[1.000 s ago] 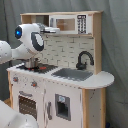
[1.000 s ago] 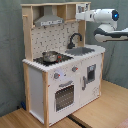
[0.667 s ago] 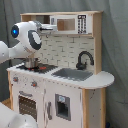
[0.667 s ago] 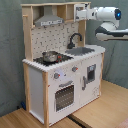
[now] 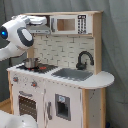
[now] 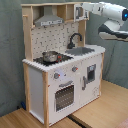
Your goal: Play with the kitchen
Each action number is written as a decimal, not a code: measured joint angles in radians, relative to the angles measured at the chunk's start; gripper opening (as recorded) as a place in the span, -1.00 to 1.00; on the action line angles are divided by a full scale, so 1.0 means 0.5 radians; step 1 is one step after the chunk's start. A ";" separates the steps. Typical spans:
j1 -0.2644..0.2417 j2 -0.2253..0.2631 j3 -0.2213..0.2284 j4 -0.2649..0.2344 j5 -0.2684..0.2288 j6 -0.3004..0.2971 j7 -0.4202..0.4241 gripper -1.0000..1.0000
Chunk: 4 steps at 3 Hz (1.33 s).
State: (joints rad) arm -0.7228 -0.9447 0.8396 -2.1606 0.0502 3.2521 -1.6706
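The kitchen (image 5: pixel 60 95) (image 6: pixel 60 80) is a white and light-wood toy with a grey range hood (image 5: pixel 41 30) (image 6: pixel 48 20), a black faucet (image 5: pixel 84 59) (image 6: pixel 75 39), a grey sink (image 5: pixel 74 74) (image 6: pixel 83 50), a pot (image 5: pixel 31 62) (image 6: pixel 49 56) on the stove, a windowed oven door (image 5: pixel 27 105) (image 6: pixel 64 96) and a microwave cabinet (image 5: pixel 66 24) (image 6: pixel 80 12). My gripper (image 5: pixel 40 20) (image 6: pixel 83 9) is up at the top shelf. In the second exterior view it sits at the microwave cabinet's front. In the first exterior view it overlaps the hood.
A grey curtain (image 5: pixel 115 45) (image 6: pixel 10 50) hangs behind the kitchen. The kitchen stands on a wooden floor (image 6: pixel 105 107). My white arm (image 5: pixel 17 35) (image 6: pixel 112 22) reaches in from the first exterior view's left and the second exterior view's right.
My arm has moved in closer to the kitchen's top shelf, upward in the second exterior view. Nothing on the kitchen has moved.
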 joint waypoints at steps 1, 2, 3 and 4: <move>-0.034 -0.142 -0.007 0.002 0.004 0.052 0.200 1.00; -0.100 -0.254 0.007 0.005 0.004 0.079 0.409 1.00; -0.178 -0.337 0.030 0.013 0.004 0.096 0.596 1.00; -0.277 -0.424 0.057 0.033 0.004 0.117 0.810 1.00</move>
State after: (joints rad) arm -0.8615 -1.1567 0.8683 -2.1441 0.0521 3.3105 -1.2657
